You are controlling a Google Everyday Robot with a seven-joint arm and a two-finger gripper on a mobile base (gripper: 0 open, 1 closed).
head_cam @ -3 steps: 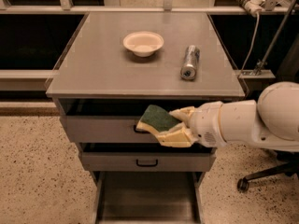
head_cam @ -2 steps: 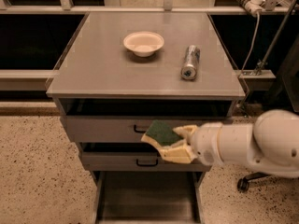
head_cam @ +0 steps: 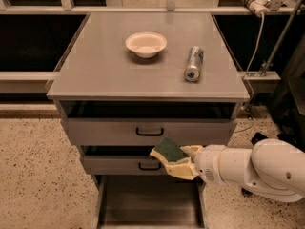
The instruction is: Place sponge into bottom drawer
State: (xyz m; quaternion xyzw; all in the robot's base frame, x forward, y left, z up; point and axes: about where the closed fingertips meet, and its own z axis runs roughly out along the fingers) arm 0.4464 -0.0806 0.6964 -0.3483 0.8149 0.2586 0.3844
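Note:
My gripper [head_cam: 177, 160] comes in from the right on a white arm and is shut on the sponge [head_cam: 168, 150]. The sponge shows its dark green face on top with pale yellow foam at its edge. It hangs in front of the middle drawer [head_cam: 124, 165], above the bottom drawer [head_cam: 143, 204]. The bottom drawer is pulled out at the foot of the grey cabinet, with a flat grey floor that looks bare where it shows.
On the cabinet top [head_cam: 95, 70] stand a white bowl [head_cam: 146, 44] and a silver can [head_cam: 194, 63] lying on its side. The upper drawer [head_cam: 105, 131] and the middle drawer have black loop handles. Speckled floor lies to the left. A cable and rail stand at the right.
My gripper has moved down with the sponge, from in front of the upper drawer to in front of the middle drawer.

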